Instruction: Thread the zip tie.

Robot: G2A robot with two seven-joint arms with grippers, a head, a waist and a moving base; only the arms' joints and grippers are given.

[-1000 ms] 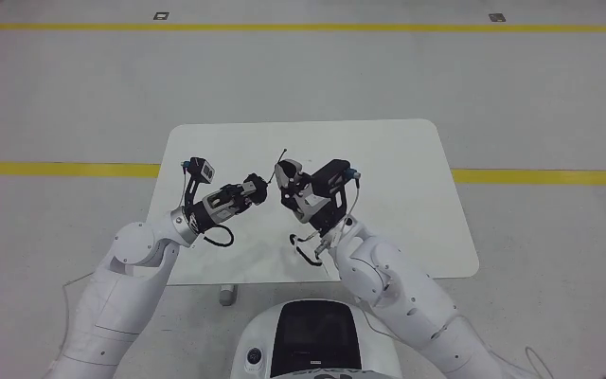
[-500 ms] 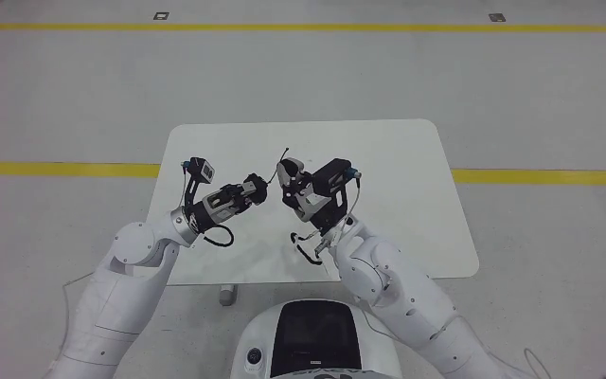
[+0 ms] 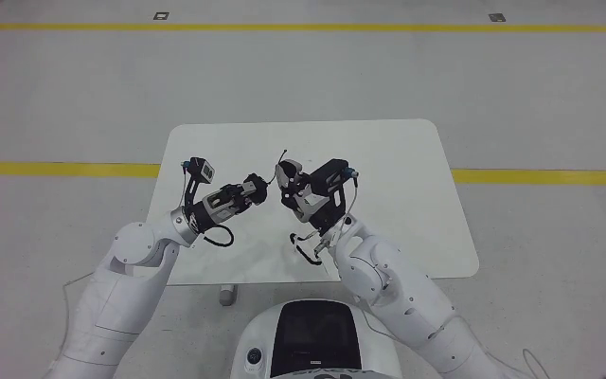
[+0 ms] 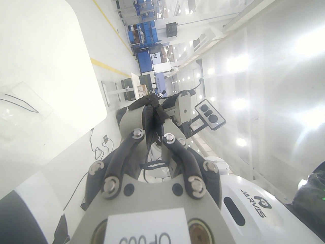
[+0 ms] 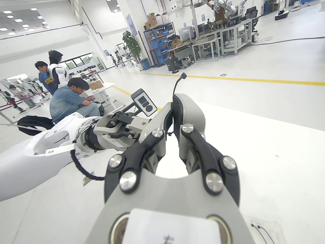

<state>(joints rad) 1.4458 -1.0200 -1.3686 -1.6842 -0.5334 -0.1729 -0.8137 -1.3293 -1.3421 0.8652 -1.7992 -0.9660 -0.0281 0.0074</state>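
Note:
A thin black zip tie [image 5: 175,91] stands up out of my right gripper [image 5: 173,102], which is shut on its strap; the small head [image 5: 183,75] points away from the fingers. From above, the zip tie [image 3: 284,153] rises over the right gripper [image 3: 284,174] above the table's middle. My left gripper [image 3: 258,187] hangs just beside it, tip facing tip, a small gap apart. In the left wrist view the left gripper [image 4: 152,101] has its fingers closed together; whether anything sits between them is hidden.
The white table [image 3: 398,152] lies under both arms. A clear plastic bag [image 4: 22,102] holding spare black ties lies on it, and the same bag [image 5: 264,228] sits near the right arm. Floor with yellow lines surrounds the table.

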